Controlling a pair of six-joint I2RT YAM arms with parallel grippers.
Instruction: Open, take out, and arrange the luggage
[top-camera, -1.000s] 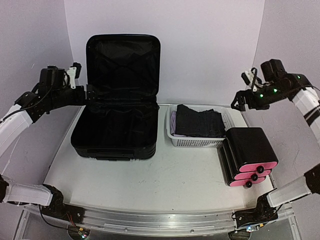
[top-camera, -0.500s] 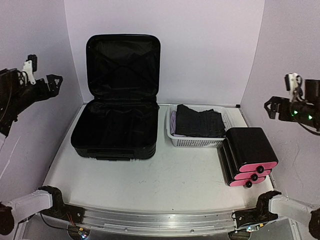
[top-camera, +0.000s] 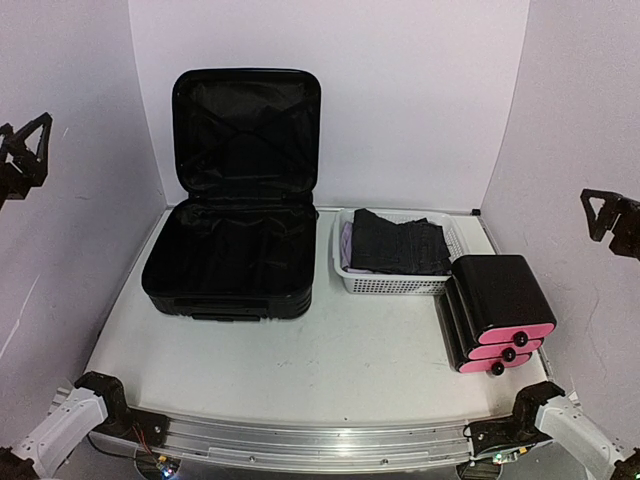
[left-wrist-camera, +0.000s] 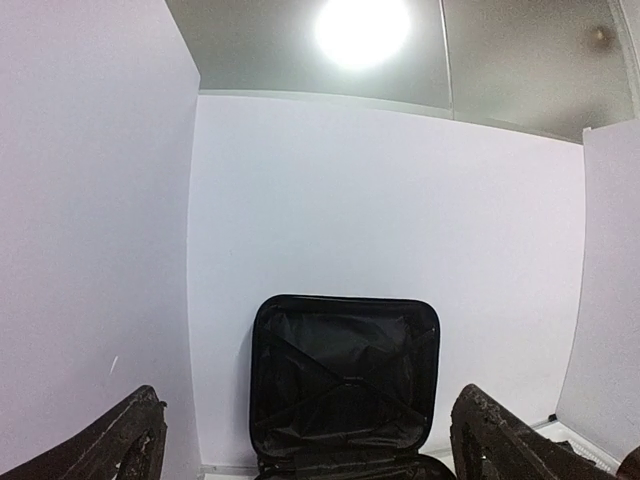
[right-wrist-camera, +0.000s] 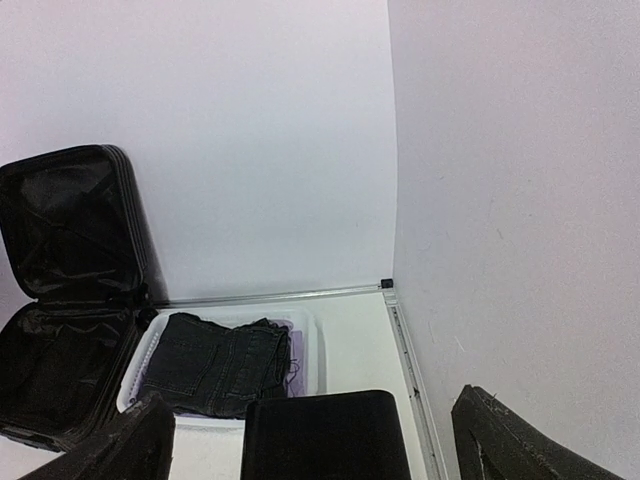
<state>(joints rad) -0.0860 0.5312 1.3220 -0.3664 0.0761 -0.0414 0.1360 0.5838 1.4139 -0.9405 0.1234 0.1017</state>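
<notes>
The luggage is a large black hard-shell suitcase lying open at the back left of the table. Its lid stands upright against the back wall, and only black lining and crossed straps show inside. My left gripper hangs open, high at the far left edge, well clear of the suitcase. In the left wrist view the left gripper faces the lid from a distance. At the far right edge my right gripper is open with nothing between its fingers. The right gripper looks nearly level over the table's right side.
A white mesh basket holding folded dark jeans stands right of the suitcase. A black box with pink drawer fronts sits at the front right. White walls close in the back and both sides.
Both arms have pulled back outward and upward from beside the suitcase and basket to the frame edges. Nothing on the table has moved.
</notes>
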